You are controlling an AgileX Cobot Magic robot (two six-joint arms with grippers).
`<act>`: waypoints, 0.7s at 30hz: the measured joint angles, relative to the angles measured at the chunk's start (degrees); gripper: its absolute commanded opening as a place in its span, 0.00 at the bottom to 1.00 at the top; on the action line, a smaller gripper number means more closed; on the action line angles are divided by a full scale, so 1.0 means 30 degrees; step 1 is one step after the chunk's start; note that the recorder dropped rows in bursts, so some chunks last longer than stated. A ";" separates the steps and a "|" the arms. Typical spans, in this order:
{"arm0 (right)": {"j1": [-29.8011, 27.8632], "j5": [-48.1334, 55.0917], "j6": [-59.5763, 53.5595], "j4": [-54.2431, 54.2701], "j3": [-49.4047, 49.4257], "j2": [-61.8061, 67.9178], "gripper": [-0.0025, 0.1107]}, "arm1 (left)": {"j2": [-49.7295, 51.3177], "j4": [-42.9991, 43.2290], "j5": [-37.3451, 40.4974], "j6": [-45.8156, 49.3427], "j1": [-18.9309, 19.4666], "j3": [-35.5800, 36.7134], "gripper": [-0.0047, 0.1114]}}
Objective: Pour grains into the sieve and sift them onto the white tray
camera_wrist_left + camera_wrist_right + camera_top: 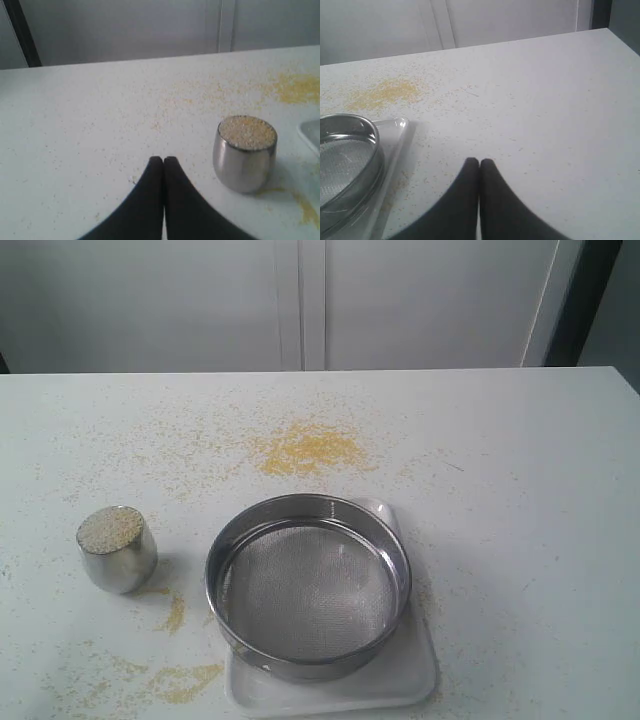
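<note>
White tray (405, 685) mostly hidden under the sieve (305, 590); steel cup (120, 565) brimful of grains (110, 528); left tool (163, 161) and right tool (479, 162) closed, gripping nothing.

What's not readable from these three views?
Exterior view: the white tray floor under the sieve, covered by the mesh.
Exterior and left wrist views: how deep the grains go in the cup; its steel wall hides that.
Right wrist view: most of the sieve, cut off by the picture edge.
Exterior view: no arms; wrist views show only tips of the shut left gripper and right gripper.
</note>
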 measured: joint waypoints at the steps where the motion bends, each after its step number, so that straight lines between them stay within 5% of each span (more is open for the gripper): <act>1: 0.0000 0.0000 0.0000 0.0000 0.0000 0.0000 0.02 | 0.0000 0.0000 -0.0333 -0.0157 0.0000 0.0000 0.04; 13: 0.0000 0.0000 0.0000 0.0000 0.0000 0.0000 0.02 | -0.0031 -0.0078 -0.7612 -0.4530 0.0000 0.0000 0.04; 21: 0.0000 0.0000 0.0000 0.0000 0.0000 0.0000 0.02 | 0.0112 -0.0149 -0.9421 -0.4754 0.0000 -0.0309 0.04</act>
